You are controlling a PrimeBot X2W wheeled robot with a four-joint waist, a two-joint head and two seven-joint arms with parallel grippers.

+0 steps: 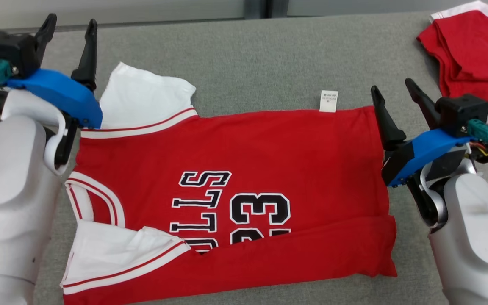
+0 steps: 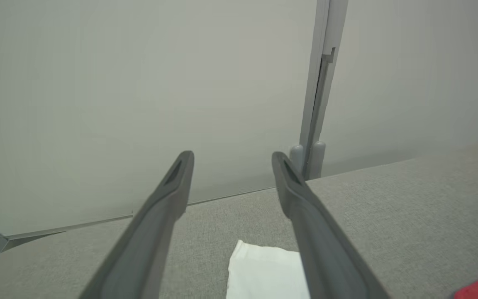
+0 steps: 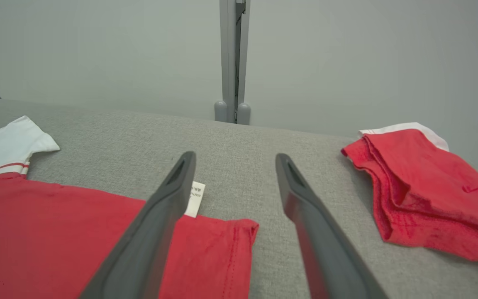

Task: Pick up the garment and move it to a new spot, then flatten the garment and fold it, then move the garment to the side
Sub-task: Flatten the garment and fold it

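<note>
Jersey (image 1: 248, 161) spread on table (image 1: 269, 55); left tool (image 1: 72, 21), right tool (image 1: 392, 85) open

Red garment (image 1: 235, 169) flat on the table (image 1: 269, 55), near side folded.
Jersey with white sleeves and black-and-white lettering, collar toward the table's left edge, hem toward the right. The near long side is folded over the body, hiding part of the print; a white tag (image 1: 328, 101) pokes out along the far side.
</note>
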